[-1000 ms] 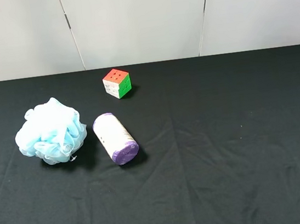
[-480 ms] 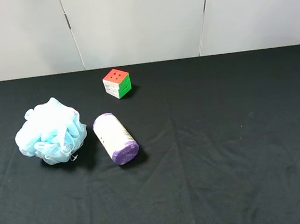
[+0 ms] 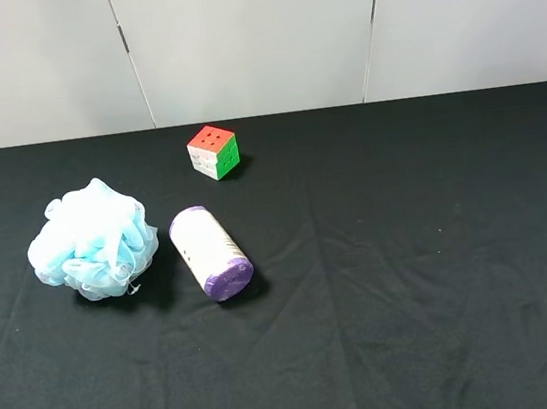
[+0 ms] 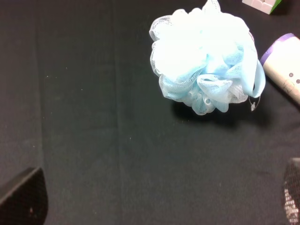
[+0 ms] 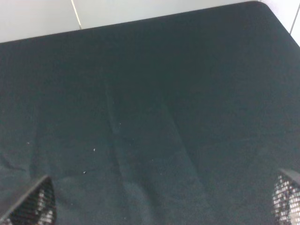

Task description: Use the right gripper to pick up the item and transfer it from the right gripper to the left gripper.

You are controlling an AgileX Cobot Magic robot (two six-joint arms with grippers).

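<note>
1. Right claw (image 5: 164, 199) – fingertips spread wide, released, above bare black surface (image 3: 420, 246).
2. Left claw (image 4: 154, 204) – likewise released, empty.
3. Light blue bath pouf (image 3: 90, 240) – on the surface's left, just beside a purple-capped white cylinder (image 3: 210, 252); puzzle cube (image 3: 213, 152) behind.

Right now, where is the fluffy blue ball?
In the high view the fluffy blue ball sits on the left side of the black table, right beside the white bottle.
</note>
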